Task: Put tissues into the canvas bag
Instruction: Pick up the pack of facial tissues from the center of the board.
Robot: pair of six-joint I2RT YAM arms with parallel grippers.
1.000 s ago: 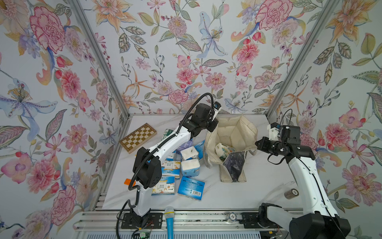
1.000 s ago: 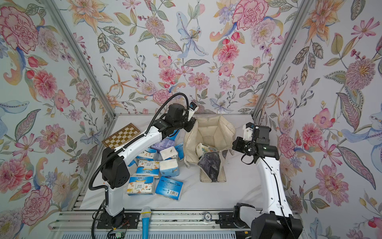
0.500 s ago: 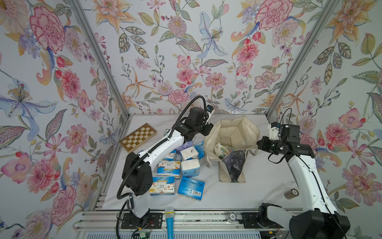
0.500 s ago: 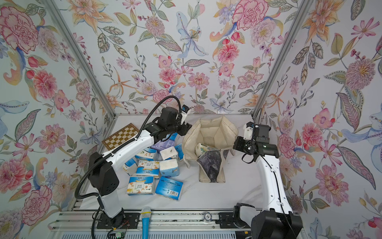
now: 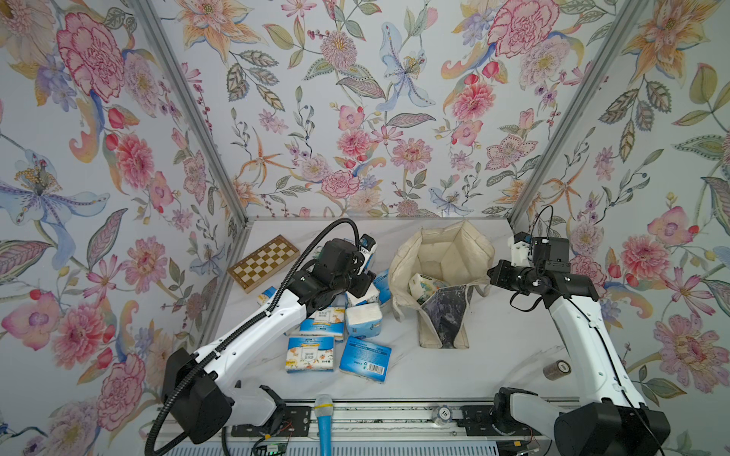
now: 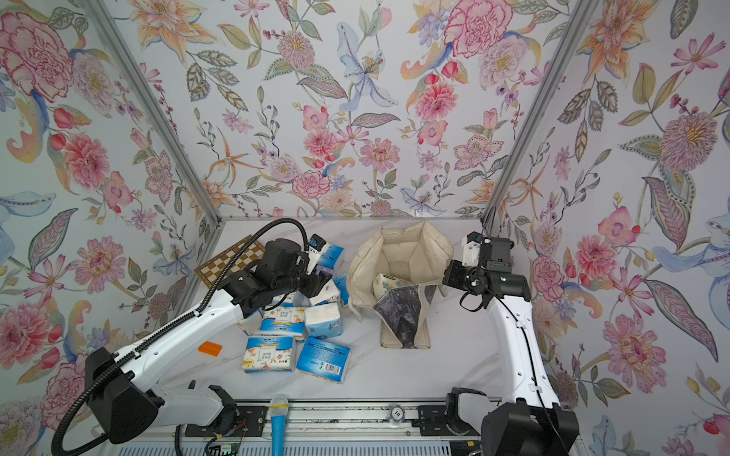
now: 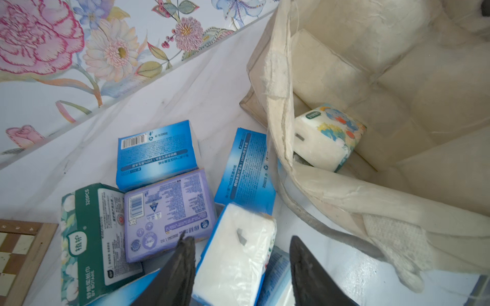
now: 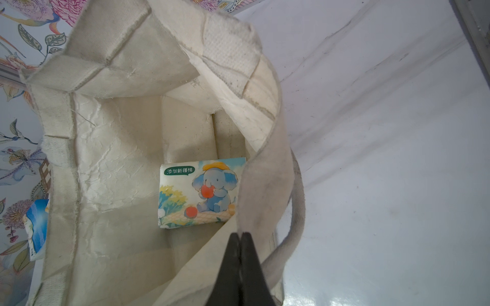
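Note:
The cream canvas bag (image 5: 442, 252) (image 6: 399, 248) stands open at the back middle of the table. My right gripper (image 8: 240, 237) (image 5: 491, 272) is shut on its rim (image 8: 265, 172) and holds the mouth wide. A cartoon elephant pack of tissues (image 8: 198, 190) (image 7: 328, 137) lies inside on the bottom. Left of the bag is a pile of tissues (image 5: 339, 327) (image 6: 292, 327). My left gripper (image 7: 241, 251) (image 5: 361, 282) hangs open over it, jaws either side of a white pack (image 7: 236, 259). Lavender (image 7: 167, 212), green-white (image 7: 90, 238) and blue (image 7: 156, 153) packs lie beside it.
A wooden chessboard (image 5: 264, 262) lies at the back left, close to the pile. A blue microphone (image 5: 324, 418) and a poker chip (image 5: 444, 413) sit on the front rail. A small grey roll (image 5: 556, 369) lies at the right edge. Floral walls close in three sides.
My left arm has swung away from the bag's mouth, leftward to above the pile, and its jaws have opened. The right arm and the bag have hardly moved.

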